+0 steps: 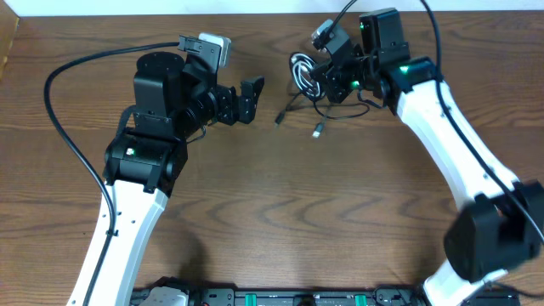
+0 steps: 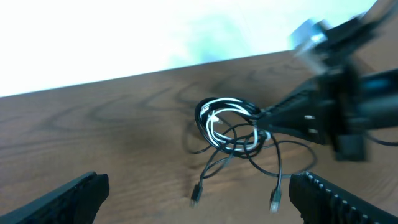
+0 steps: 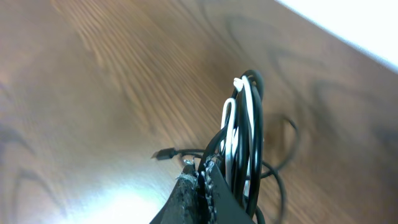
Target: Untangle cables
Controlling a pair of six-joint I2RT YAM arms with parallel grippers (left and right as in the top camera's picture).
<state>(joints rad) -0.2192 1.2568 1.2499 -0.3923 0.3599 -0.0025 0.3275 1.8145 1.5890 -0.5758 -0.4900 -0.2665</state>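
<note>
The right gripper (image 1: 333,78) is pinched shut on the tangled bunch of thin black and white cables (image 1: 306,75); the left gripper (image 1: 252,99) is wide open, holding nothing.

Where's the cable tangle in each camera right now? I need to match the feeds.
Overhead: cable tangle, upper middle, just right of centre.
Left wrist: centre of frame, two plug ends trailing downward.
Right wrist: centre-right, loops rising from the fingers at the bottom edge.
Shared landmark: the right gripper, shut on the tangle in all three views.
</note>
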